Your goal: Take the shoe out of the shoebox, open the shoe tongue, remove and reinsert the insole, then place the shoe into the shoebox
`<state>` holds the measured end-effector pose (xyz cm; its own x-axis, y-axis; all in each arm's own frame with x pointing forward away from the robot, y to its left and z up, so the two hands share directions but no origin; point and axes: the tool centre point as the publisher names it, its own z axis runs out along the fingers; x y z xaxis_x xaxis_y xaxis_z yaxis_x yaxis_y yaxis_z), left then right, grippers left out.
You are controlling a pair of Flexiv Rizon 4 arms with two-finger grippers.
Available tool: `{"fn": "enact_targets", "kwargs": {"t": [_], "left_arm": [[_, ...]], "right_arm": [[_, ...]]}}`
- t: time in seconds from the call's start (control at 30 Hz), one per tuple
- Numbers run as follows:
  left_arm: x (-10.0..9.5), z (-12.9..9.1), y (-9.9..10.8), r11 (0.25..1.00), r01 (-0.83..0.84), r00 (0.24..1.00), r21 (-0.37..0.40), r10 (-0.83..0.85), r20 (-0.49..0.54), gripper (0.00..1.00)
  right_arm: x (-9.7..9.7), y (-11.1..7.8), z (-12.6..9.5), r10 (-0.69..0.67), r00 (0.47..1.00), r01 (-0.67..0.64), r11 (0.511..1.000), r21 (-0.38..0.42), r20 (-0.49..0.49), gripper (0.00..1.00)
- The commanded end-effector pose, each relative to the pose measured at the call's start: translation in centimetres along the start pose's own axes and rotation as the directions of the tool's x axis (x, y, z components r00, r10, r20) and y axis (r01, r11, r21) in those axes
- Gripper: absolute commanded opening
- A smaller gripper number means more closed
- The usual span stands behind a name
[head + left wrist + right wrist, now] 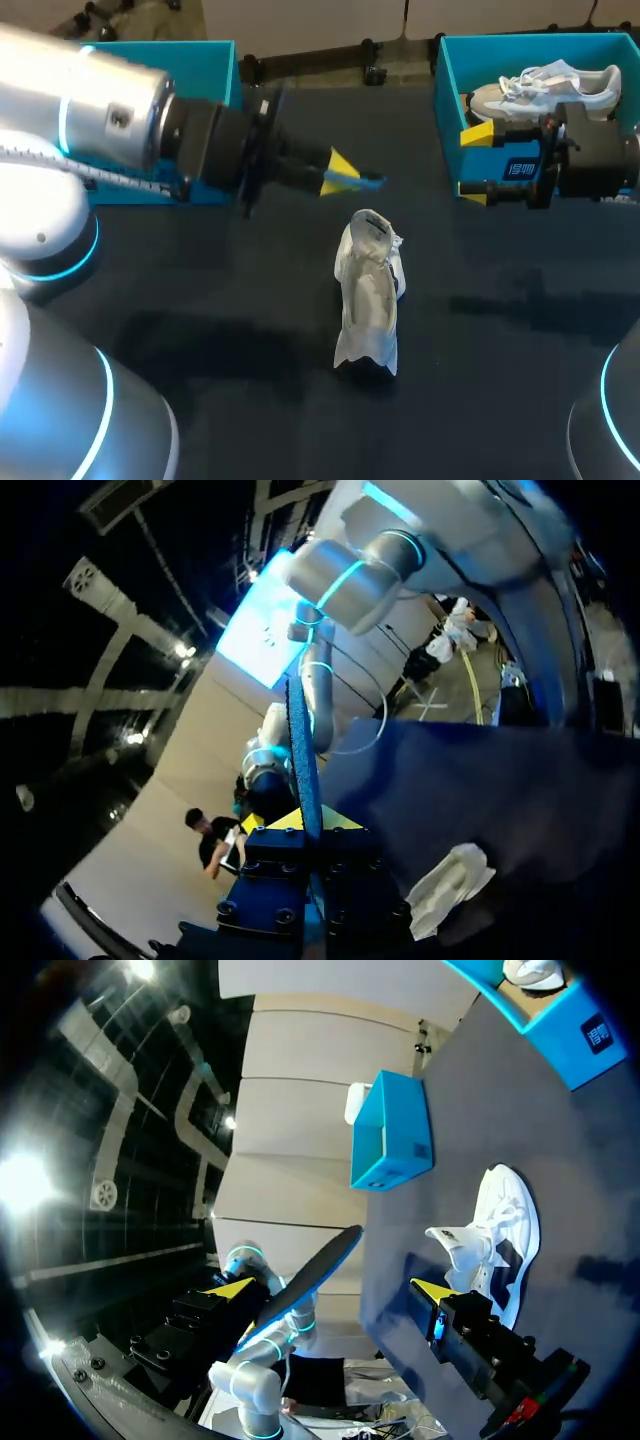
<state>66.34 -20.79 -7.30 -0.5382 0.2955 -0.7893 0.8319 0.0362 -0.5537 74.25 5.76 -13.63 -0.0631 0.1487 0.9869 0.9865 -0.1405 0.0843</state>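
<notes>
Head view shows our left pincer (345,178) clamped on the thin blue insole (372,181), likely light and floppy and best pinched near one end, the soft white shoe (368,295) on the bench (250,300) at its 5 o'clock, and our right pincer (478,165) apart at the shoe's 2 o'clock.

A shoe (368,290) sits on the tabletop (500,330) at the frame's centre, with the insole (370,181) just above and behind it, a box (205,60) in the upper left corner, and the shoebox (447,100) in the upper right holding a second shoe (545,85).
</notes>
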Motion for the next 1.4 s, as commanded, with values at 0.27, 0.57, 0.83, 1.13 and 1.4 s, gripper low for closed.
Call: {"fn": "enact_targets", "kwargs": {"t": [0.27,0.57,0.83,1.13,1.4], "left_arm": [[4.4,0.8,1.5,0.773,-0.605,0.76,-0.193,0.632,0.15,0.0],[4.4,0.8,1.5,0.773,-0.605,0.76,-0.193,0.632,0.15,0.0],[4.9,1.1,2.4,0.74,-0.643,0.725,-0.197,0.671,0.157,0.0],[4.9,1.7,3.8,0.68,-0.7,0.669,-0.221,0.732,0.132,0.0],[3.6,2.0,5.5,0.661,-0.709,0.65,-0.244,0.748,0.136,0.0]], "right_arm": [[-0.1,-0.1,0.1,0.0,1.0,0.0,1.0,-0.002,0.0,1.0],[-0.1,-0.1,0.1,0.0,1.0,0.0,1.0,-0.002,0.0,1.0],[-0.1,-0.1,0.1,0.0,1.0,0.0,1.0,-0.002,0.0,1.0],[0.3,-0.2,0.8,0.004,1.0,-0.004,1.0,0.008,0.005,1.0],[0.4,-0.7,2.9,0.019,1.0,-0.019,0.999,0.032,0.008,1.0]]}}
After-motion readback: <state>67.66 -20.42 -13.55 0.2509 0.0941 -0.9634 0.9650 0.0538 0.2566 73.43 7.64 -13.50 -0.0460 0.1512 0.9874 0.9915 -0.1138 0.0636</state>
